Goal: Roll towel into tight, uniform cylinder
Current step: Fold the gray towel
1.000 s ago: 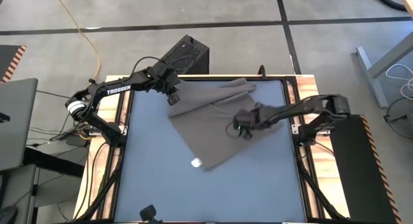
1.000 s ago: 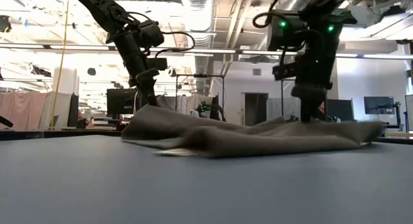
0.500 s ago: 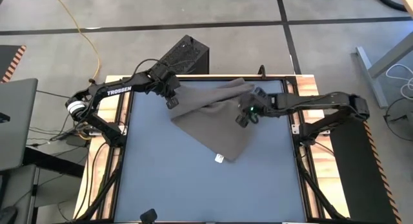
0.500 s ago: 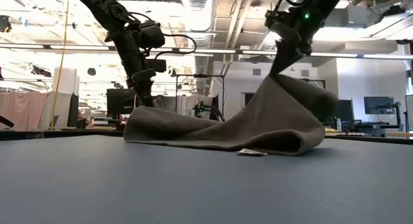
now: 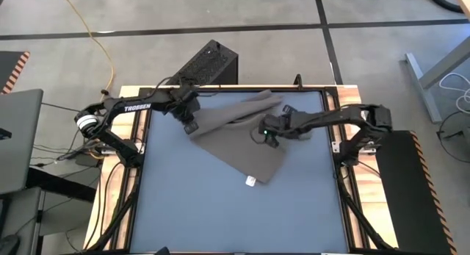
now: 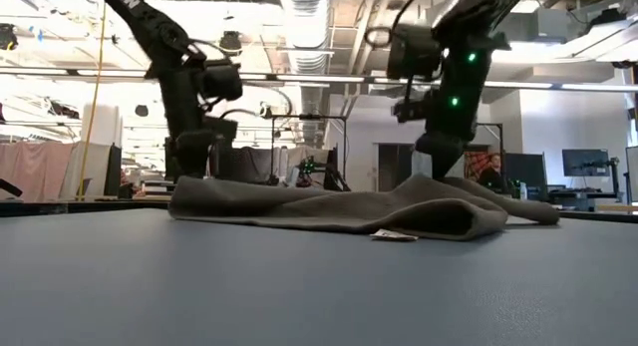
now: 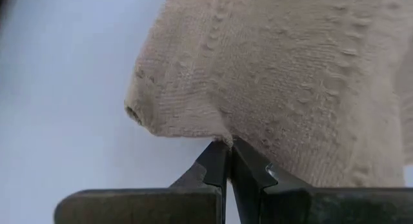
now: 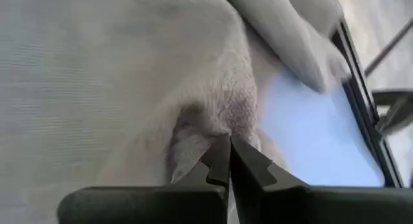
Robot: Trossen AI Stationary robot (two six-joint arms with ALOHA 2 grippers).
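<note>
- The towel (image 5: 239, 134) lies crumpled in the upper middle of the high view, on the counter (image 5: 191, 203), long axis slanting lower right.
- My left fingers (image 5: 189, 123) pinch its left corner; my right fingers (image 5: 267, 137), nearly closed, nip the fold mid-cloth.

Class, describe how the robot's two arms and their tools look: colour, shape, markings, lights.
Both arms are dark and slender. The left arm carries white TROSSEN lettering and a white ring near its base. The right arm shows a green light near its wrist. Each tool ends in two dark, pointed fingers.
</note>
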